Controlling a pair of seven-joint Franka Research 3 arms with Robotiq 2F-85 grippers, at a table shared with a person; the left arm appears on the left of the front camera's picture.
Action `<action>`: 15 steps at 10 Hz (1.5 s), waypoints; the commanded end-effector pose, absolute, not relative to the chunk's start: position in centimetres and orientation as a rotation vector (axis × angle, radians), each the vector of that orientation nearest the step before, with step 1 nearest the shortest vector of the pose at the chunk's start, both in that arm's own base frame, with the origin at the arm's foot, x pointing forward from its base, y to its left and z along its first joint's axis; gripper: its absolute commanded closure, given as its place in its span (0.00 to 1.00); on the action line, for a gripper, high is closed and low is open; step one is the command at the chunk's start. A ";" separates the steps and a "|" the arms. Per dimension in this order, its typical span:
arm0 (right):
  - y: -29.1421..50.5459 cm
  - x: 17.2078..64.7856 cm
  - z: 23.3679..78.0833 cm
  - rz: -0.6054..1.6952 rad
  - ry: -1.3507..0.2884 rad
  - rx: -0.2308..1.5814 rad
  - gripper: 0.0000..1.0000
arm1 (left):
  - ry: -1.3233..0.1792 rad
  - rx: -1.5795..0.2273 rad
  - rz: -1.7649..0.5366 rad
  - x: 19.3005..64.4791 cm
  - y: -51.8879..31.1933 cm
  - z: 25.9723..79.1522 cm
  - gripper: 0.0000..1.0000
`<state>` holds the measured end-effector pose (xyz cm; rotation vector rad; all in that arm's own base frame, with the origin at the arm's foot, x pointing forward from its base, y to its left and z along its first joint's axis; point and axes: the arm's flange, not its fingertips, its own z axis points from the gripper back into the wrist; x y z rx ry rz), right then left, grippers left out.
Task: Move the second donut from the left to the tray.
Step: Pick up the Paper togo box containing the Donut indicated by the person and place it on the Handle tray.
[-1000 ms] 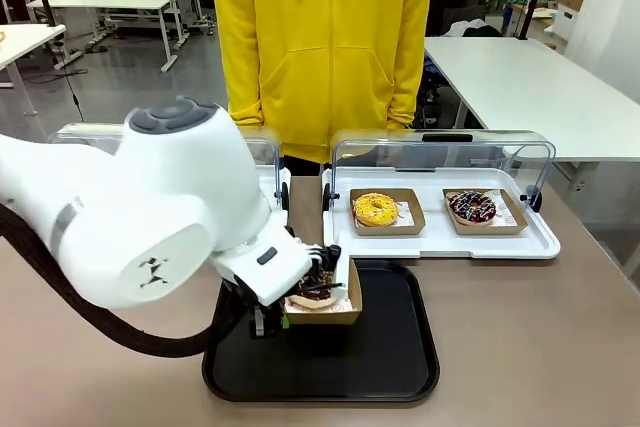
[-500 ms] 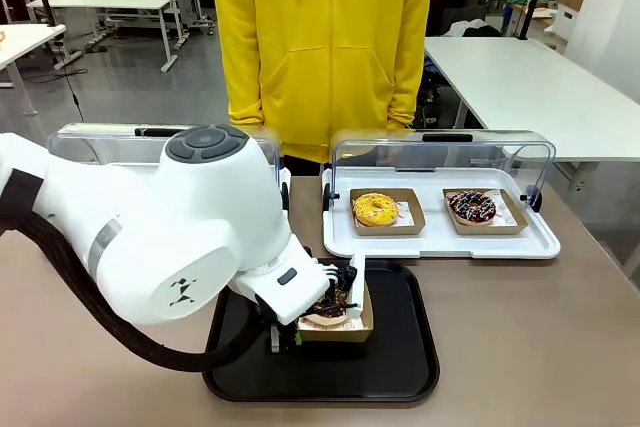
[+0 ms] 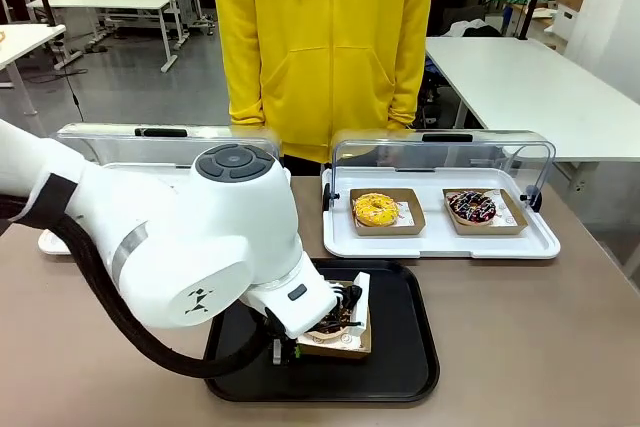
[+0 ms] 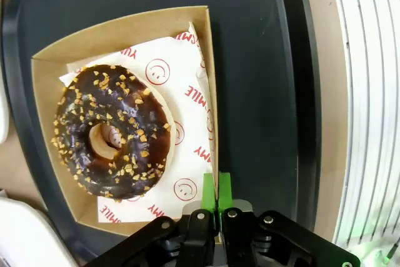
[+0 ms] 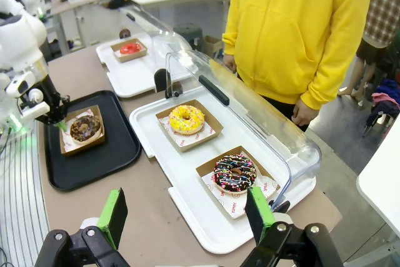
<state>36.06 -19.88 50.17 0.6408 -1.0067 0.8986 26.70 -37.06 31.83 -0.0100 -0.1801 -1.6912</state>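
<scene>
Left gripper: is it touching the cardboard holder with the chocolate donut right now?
Touching. In the left wrist view the left gripper has its green pads pinched shut on the side wall of the cardboard holder, which sits on the black tray.

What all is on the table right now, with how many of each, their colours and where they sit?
Chocolate donut: one, dark with light specks, in a brown holder on the black tray.
Black tray: one, near edge of the table.
Yellow donut: one, in a brown holder on the right white tray.
Sprinkled donut: one, dark, same white tray, further right.
Red donut: one, on the left white tray.
White trays: two, clear lids raised, far side.
Person: one, yellow hoodie, standing behind.
Left claw: shut on the holder's wall.
Right claw: open, above the table.
</scene>
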 end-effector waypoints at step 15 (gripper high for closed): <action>-19.9 36.3 50.4 0.902 -1.034 0.646 0.00 | -0.202 -0.016 -1.626 26.9 -35.4 40.1 0.00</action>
